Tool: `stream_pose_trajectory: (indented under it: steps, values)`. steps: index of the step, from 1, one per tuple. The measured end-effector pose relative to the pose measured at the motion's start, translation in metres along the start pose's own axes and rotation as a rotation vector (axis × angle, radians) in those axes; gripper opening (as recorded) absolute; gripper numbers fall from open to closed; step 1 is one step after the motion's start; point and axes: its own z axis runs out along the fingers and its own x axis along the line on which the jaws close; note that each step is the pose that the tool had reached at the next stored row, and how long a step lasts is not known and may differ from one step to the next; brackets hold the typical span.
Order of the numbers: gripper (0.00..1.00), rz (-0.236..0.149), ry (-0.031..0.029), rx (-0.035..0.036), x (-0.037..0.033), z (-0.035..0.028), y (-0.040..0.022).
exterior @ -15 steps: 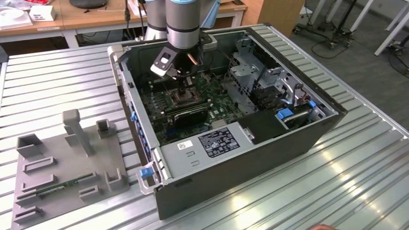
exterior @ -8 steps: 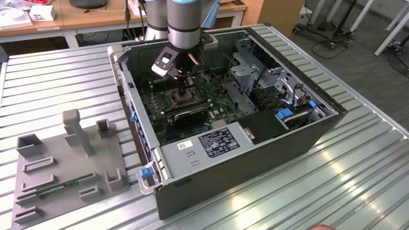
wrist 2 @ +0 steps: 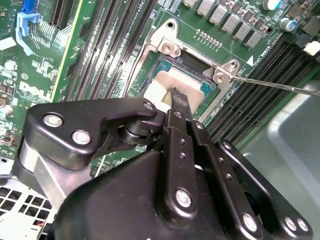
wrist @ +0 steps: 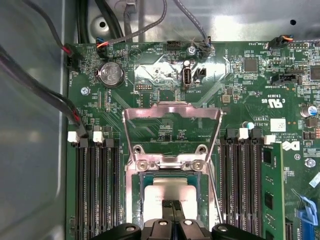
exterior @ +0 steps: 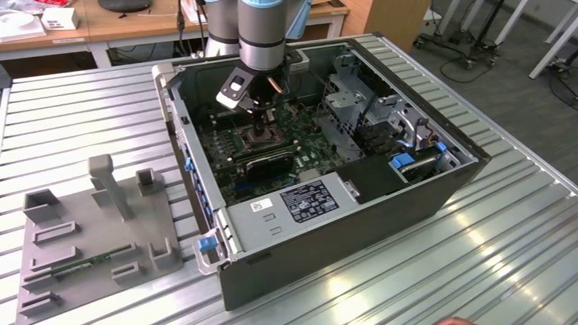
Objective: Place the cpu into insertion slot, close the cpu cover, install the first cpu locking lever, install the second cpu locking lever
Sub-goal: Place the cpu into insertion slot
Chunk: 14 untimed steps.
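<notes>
Exterior view: the arm reaches down into the open computer case (exterior: 361,230). The gripper (exterior: 262,132) sits at about 10 o'clock from the case's middle, above the green board (exterior: 280,159). A grey tray (exterior: 91,237) lies at 8 o'clock from the case.

Second wrist view: the gripper's fingers (wrist 2: 179,102) are pressed together into one thin tip, holding nothing, over the pale chip (wrist 2: 167,80). The chip lies flat in the socket (wrist 2: 222,75). Tip and chip appear to touch, though this cannot be confirmed. A thin lever (wrist 2: 270,84) juts out beside the socket.

First wrist view: the cover (wrist: 172,109) stands open, hinged at the socket's edge.
</notes>
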Motion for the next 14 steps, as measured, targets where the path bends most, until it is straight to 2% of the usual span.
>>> stream_pose_trajectory:
  steps: [5, 11, 14]
  values:
    - [0.11, 0.0, -0.0002, 0.0001, 0.0, 0.0001, 0.0]
    - [0.11, 0.0, -0.0027, 0.0011, -0.0004, 0.0047, -0.0003]
    - [0.11, 0.0, -0.0021, 0.0004, -0.0003, 0.0057, -0.0003]
